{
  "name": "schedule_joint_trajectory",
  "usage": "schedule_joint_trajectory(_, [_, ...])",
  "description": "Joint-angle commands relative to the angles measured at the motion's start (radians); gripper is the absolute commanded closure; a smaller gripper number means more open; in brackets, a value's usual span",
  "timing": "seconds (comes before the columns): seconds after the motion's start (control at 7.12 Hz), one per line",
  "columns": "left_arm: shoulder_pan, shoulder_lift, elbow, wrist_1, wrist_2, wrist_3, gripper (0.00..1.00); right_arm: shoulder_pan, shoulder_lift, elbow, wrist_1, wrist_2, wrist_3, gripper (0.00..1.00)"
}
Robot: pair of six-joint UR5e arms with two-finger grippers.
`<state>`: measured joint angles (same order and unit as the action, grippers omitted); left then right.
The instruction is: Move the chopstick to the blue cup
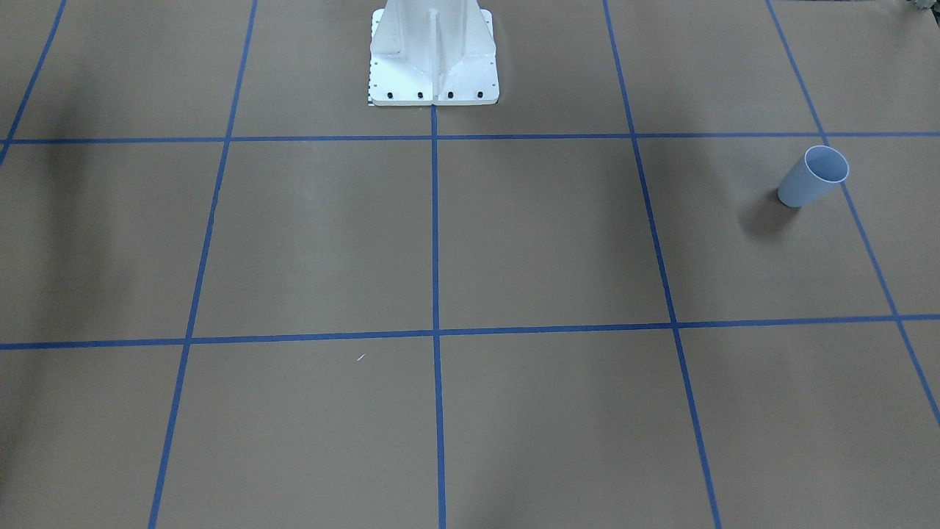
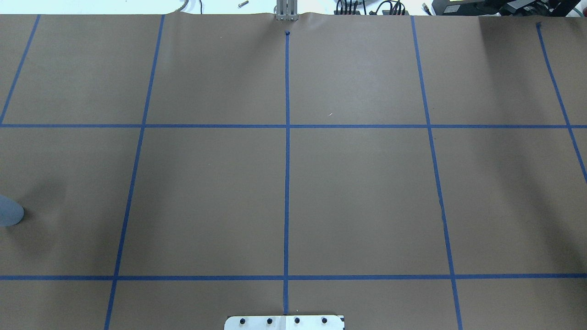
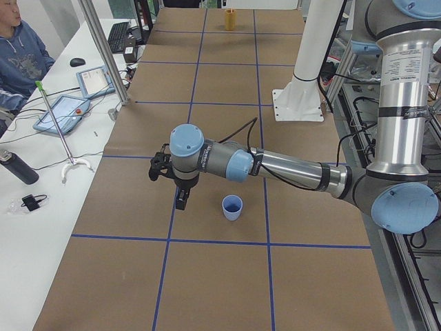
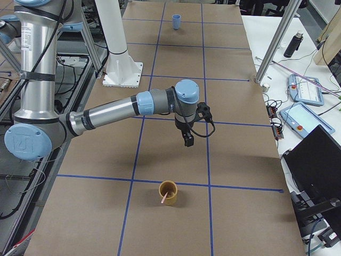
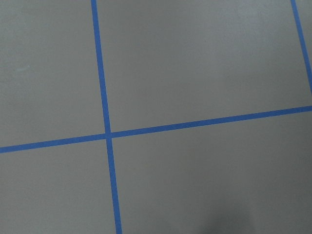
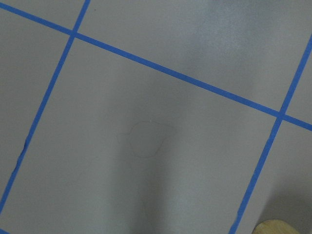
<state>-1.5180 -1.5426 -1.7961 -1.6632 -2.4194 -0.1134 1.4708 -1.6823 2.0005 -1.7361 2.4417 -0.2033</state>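
Note:
The blue cup [image 1: 813, 176] stands upright on the brown table; it also shows at the edge of the overhead view as the blue cup [image 2: 9, 215], and as the blue cup [image 3: 232, 207] and the blue cup [image 4: 176, 21]. A pink chopstick [image 4: 164, 199] leans in a tan cup [image 4: 168, 193] at the table's other end, seen far off as the tan cup [image 3: 230, 19]. My left gripper [image 3: 180, 203] hangs pointing down high above the table, off to the side of the blue cup, apart from it. My right gripper [image 4: 188, 142] hovers above the table, short of the tan cup. Only side views show either gripper, so I cannot tell open from shut.
The white robot pedestal [image 1: 433, 55] stands at the table's middle edge. Blue tape lines grid the brown surface. A side bench holds tablets [image 3: 60, 114], a dark bottle [image 3: 17, 167] and a seated person [image 3: 21, 55]. A laptop [image 4: 314, 165] sits by the right end.

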Motion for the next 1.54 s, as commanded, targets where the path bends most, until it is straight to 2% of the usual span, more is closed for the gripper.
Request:
schedule_joint_trajectory(0.0, [0.027, 0.007, 0.004, -0.007, 0.0, -0.067, 0.02, 0.011, -0.011, 0.003, 0.007, 0.054, 0.005, 0.0])
schedule_joint_trajectory(0.14, [0.062, 0.051, 0.007, -0.019, 0.003, -0.057, 0.02, 0.011, -0.013, -0.027, 0.077, 0.053, 0.001, 0.0])
schedule_joint_trajectory(0.28, [0.105, 0.096, 0.006, -0.085, 0.006, -0.074, 0.02, 0.011, -0.019, -0.06, 0.16, 0.054, 0.005, 0.0])
schedule_joint_trajectory(0.56, [0.12, 0.246, 0.004, -0.314, 0.017, -0.139, 0.02, 0.008, -0.031, -0.091, 0.248, 0.054, 0.008, 0.0])
schedule_joint_trajectory(0.7, [0.133, 0.275, 0.004, -0.343, 0.02, -0.203, 0.02, 0.006, -0.039, -0.092, 0.269, 0.054, 0.01, 0.0])
schedule_joint_trajectory(0.98, [0.253, 0.276, 0.003, -0.348, 0.035, -0.354, 0.02, 0.005, -0.05, -0.091, 0.312, 0.056, 0.013, 0.0])
schedule_joint_trajectory(1.26, [0.306, 0.277, 0.006, -0.359, 0.103, -0.371, 0.02, 0.0, -0.051, -0.112, 0.311, 0.057, 0.016, 0.0])
schedule_joint_trajectory(1.4, [0.32, 0.277, 0.007, -0.359, 0.103, -0.379, 0.02, -0.003, -0.05, -0.112, 0.311, 0.057, 0.016, 0.0])
